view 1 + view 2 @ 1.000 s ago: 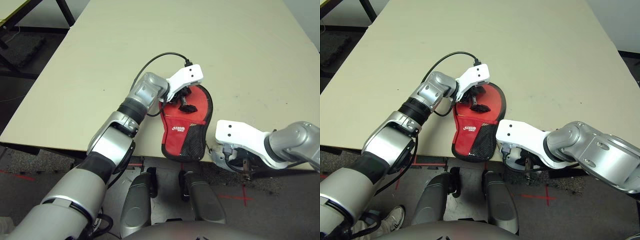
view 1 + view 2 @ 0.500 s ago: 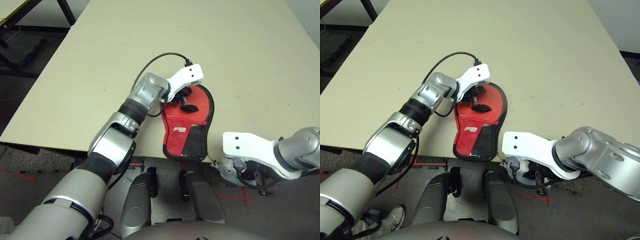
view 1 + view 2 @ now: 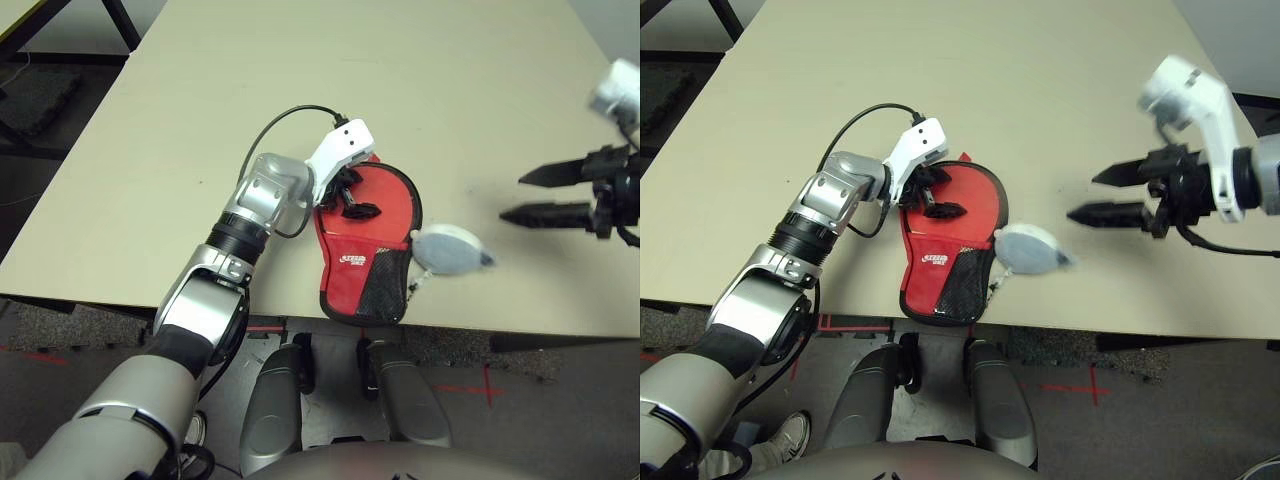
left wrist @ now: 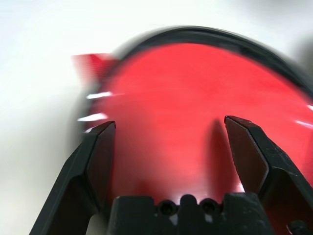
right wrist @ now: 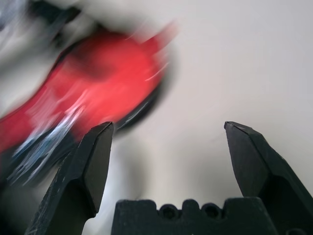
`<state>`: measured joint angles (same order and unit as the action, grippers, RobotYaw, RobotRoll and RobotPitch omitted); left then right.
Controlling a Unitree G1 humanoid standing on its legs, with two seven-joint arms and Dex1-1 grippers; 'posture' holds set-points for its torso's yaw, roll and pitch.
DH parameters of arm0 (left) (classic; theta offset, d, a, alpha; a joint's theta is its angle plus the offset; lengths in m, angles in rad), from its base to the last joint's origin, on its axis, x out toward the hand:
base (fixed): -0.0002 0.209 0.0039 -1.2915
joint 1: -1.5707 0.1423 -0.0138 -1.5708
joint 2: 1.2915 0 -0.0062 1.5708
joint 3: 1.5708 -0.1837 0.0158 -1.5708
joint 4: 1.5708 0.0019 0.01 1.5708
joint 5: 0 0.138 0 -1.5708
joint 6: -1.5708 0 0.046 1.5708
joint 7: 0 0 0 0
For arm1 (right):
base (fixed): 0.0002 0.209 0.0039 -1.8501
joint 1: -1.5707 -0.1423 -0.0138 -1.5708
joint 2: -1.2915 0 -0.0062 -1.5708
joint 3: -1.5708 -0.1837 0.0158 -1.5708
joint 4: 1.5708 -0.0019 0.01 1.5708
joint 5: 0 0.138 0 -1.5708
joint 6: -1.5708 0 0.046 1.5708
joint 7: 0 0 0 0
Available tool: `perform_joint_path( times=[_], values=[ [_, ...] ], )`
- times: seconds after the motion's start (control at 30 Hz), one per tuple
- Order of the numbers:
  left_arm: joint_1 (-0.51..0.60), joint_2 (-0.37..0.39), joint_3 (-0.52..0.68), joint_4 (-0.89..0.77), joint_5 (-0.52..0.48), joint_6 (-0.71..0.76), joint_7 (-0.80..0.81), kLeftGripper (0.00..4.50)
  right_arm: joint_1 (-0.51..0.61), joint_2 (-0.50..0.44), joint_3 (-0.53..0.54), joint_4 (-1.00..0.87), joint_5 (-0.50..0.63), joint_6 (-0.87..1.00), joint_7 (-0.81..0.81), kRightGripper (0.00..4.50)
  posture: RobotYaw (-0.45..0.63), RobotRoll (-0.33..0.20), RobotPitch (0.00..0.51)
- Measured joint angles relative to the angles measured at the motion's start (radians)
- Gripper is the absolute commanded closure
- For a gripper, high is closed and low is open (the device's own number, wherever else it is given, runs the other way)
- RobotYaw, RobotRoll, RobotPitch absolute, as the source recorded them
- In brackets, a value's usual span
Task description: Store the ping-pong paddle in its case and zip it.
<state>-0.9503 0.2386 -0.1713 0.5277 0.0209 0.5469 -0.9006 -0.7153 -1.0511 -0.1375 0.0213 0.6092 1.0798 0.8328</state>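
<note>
The red case [image 3: 368, 232] lies flat near the table's front edge, its black mesh pocket [image 3: 383, 288] and handle end towards me. The ping-pong paddle is hidden or out of view. My left gripper [image 3: 350, 196] is open just above the case's round end, and the left wrist view has its fingers [image 4: 98, 156] spread over red fabric [image 4: 171, 98]. My right gripper [image 3: 1098, 195] hovers open above the table to the right of the case, pointing towards it and holding nothing. The case [image 5: 93, 83] appears blurred ahead of it in the right wrist view.
A small grey-white soft lump [image 3: 450, 250] lies against the case's right edge, with a thin cord hanging from it. A black cable [image 3: 285, 125] loops from my left wrist over the table [image 3: 420, 80]. The table's front edge [image 3: 520, 328] runs just below the case.
My right arm has swung up from below the table's front edge to above the table on the right, gripper open. The grey-white lump now lies beside the case. The camera has shifted.
</note>
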Motion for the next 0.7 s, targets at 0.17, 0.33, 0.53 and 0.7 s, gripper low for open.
perform_joint_path(
  times=[0.17, 0.33, 0.53, 0.7],
  values=[
    [0.0, 0.016, 0.184, 0.037, -0.048, -0.155, 0.222, 0.0, 0.005, 0.234, -0.073, 0.266, -0.169, -0.323, -0.271, 0.01, -0.06, 0.0, 0.246],
    [0.023, 0.02, 0.324, 0.094, -0.105, -0.274, 0.383, 0.0, -0.01, 0.335, -0.113, 0.49, -0.281, -0.647, -0.435, 0.01, -0.05, 0.0, 0.246],
    [0.07, 0.053, 0.429, 0.196, -0.122, -0.433, 0.553, 0.0, -0.081, 0.368, -0.164, 0.806, -0.352, -0.988, -0.574, 0.01, -0.03, 0.0, 0.244],
    [0.106, 0.062, 0.466, 0.219, -0.137, -0.523, 0.653, 0.0, -0.136, 0.358, -0.192, 0.985, -0.38, -1.144, -0.637, 0.01, -0.02, 0.0, 0.252]
  ],
)
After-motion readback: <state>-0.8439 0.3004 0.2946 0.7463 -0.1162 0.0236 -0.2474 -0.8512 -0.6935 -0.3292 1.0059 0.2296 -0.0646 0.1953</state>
